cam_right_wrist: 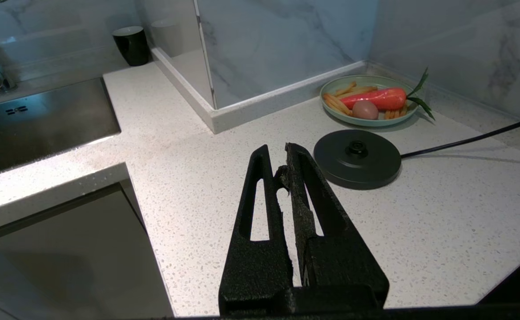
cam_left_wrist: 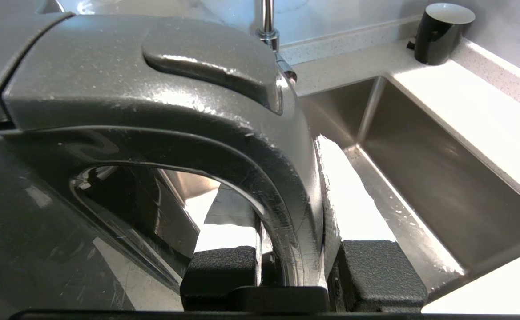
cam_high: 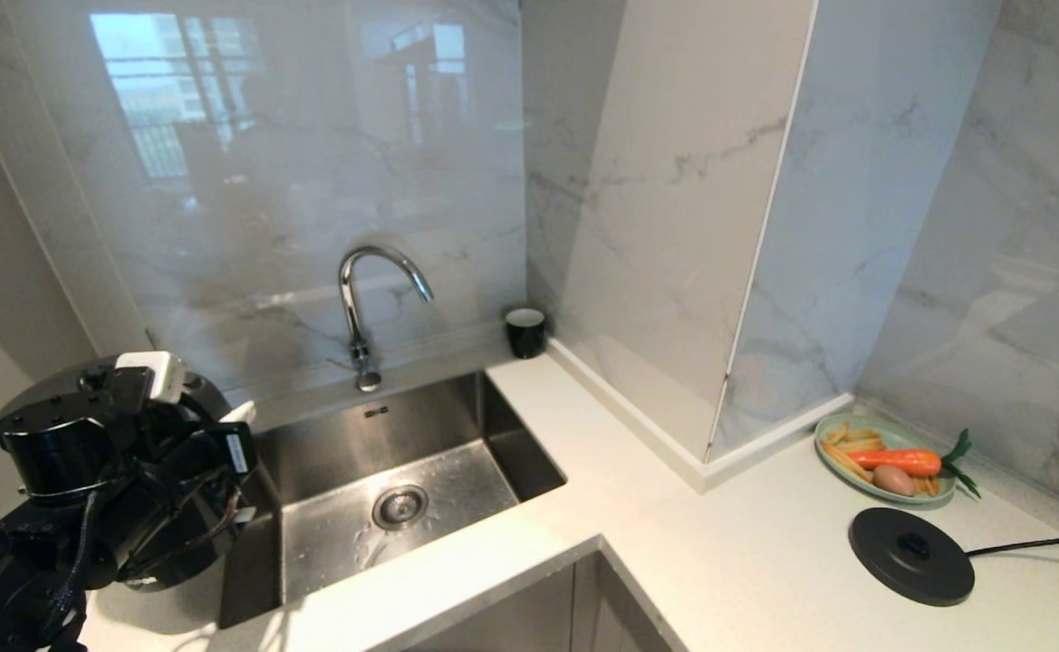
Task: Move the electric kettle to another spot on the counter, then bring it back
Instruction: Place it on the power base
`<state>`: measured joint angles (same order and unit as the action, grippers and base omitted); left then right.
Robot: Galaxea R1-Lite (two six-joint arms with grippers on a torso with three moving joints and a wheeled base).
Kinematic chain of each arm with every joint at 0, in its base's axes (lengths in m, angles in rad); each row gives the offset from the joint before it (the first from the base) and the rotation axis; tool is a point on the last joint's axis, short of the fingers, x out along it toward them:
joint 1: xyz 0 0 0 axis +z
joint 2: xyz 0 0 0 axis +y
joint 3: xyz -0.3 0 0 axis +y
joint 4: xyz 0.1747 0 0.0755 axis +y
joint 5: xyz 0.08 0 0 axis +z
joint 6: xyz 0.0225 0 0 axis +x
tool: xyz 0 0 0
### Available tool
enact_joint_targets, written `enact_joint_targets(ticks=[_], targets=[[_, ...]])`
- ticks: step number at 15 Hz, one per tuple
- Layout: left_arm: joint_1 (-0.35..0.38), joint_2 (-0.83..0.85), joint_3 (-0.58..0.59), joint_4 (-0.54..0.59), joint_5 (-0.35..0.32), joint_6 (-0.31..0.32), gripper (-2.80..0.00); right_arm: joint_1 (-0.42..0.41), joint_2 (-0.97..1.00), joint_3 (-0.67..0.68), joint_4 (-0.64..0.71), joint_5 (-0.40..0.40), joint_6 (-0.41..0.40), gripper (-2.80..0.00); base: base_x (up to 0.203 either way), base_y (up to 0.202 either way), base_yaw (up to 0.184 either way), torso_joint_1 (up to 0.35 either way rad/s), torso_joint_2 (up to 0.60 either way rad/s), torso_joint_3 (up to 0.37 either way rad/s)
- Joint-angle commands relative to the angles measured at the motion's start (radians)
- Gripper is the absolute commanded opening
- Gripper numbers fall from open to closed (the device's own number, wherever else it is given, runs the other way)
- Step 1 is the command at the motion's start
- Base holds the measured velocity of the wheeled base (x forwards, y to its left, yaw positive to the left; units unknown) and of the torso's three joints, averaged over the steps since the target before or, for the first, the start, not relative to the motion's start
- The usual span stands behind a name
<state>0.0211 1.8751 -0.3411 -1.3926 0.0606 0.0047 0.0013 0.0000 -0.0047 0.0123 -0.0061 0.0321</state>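
Note:
The electric kettle (cam_left_wrist: 42,213) is glossy black with a dark-grey lid and fills most of the left wrist view. My left gripper (cam_left_wrist: 297,271) is shut on its big loop handle (cam_left_wrist: 260,151), one finger inside the loop and one outside. It is beside the left rim of the sink (cam_high: 402,453). In the head view my left arm (cam_high: 67,444) hides most of the kettle, and whether its bottom rests on the counter (cam_high: 719,543) does not show. My right gripper (cam_right_wrist: 282,155) hangs shut and empty over the counter (cam_right_wrist: 188,186), near the round base disc (cam_right_wrist: 357,158).
The black base disc (cam_high: 911,554) with its cord lies at the right. Behind it sits a green plate (cam_high: 832,426) of carrot and other food. A small black cup (cam_high: 525,331) stands in the corner behind the sink, and the tap (cam_high: 361,308) arches over the basin.

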Motion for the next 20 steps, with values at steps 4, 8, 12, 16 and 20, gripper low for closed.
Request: enact_joint_targets(ticks=[4,8,12,16,20], targets=[[-0.003,0.001,0.005,-0.008,0.001,0.0,-2.8,0.0,0.001,0.0,0.0,0.0,0.0,-2.8,0.0,0.0,0.0,0.0,0.0,0.0],[-0.003,-0.001,0.007,-0.008,0.001,0.0,-2.8,0.0,0.001,0.0,0.0,0.0,0.0,-2.8,0.0,0.0,0.0,0.0,0.0,0.0],[-0.003,0.001,0.005,-0.008,0.001,0.0,-2.8,0.0,0.001,0.0,0.0,0.0,0.0,-2.8,0.0,0.0,0.0,0.0,0.0,0.0],[-0.004,0.001,0.004,-0.008,-0.001,0.0,-2.8,0.0,0.001,0.0,0.001,0.0,0.0,-2.8,0.003,0.004,-0.093,0.002,0.0,0.002],[-0.013,-0.006,0.027,-0.01,-0.002,-0.002,-2.8,0.0,0.0,0.0,0.0,0.0,0.0,-2.8,0.001,0.008,-0.166,0.0,0.01,0.002]])
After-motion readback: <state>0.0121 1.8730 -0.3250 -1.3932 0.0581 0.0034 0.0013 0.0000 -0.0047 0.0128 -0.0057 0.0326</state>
